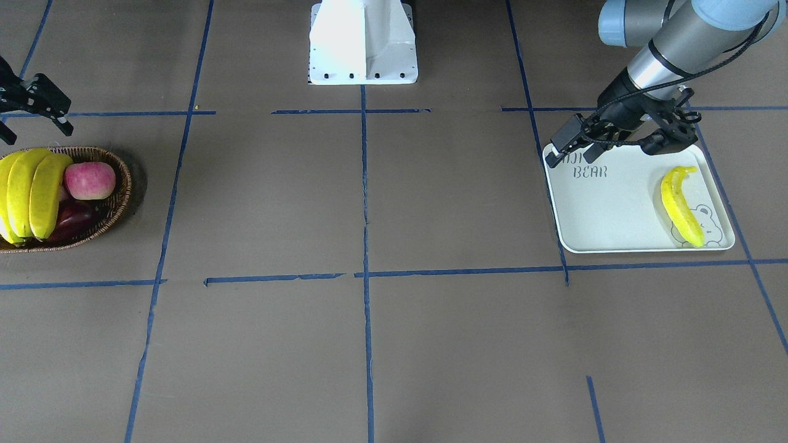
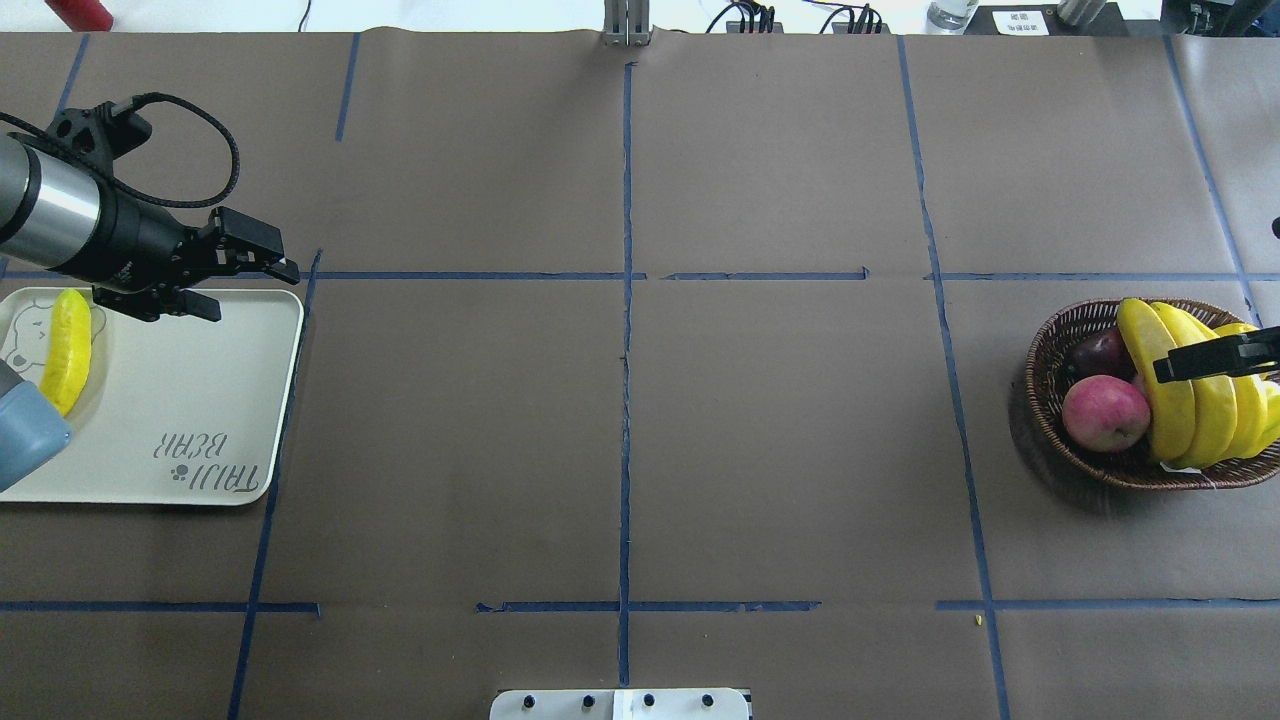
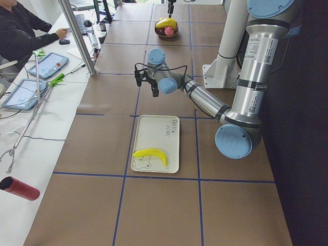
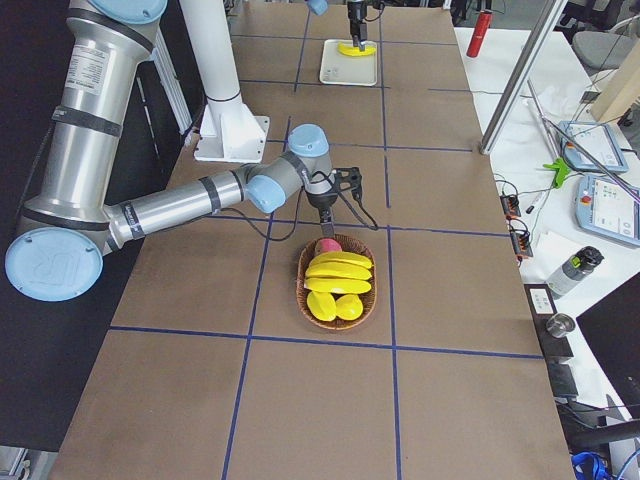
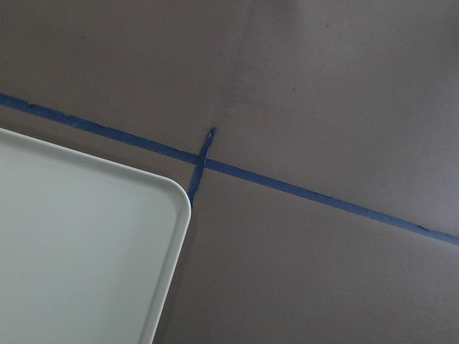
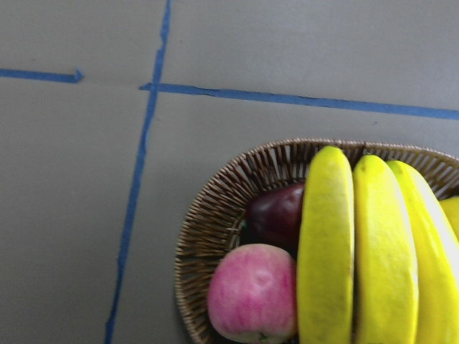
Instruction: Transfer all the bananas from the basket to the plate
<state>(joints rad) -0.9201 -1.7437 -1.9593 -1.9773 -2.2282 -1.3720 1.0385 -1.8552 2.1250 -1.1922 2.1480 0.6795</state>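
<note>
One yellow banana (image 1: 680,206) lies on the pale plate (image 1: 603,209), over its bear drawing. My left gripper (image 1: 594,151) hovers open and empty above the plate's robot-side edge, beside the lettering; its wrist view shows only a plate corner (image 5: 72,244). Other bananas (image 1: 31,191) lie side by side in the brown wicker basket (image 1: 120,197) at the opposite end of the table. My right gripper (image 1: 35,134) stands open above the basket's robot-side rim, holding nothing. Its wrist view looks down on the bananas (image 6: 358,251).
A pink-red apple (image 1: 90,179) and a dark red fruit (image 6: 276,215) share the basket with the bananas. The white robot base (image 1: 363,43) stands at the table's middle edge. A person (image 3: 20,31) sits at a side table holding tablets and a red bottle (image 3: 20,188).
</note>
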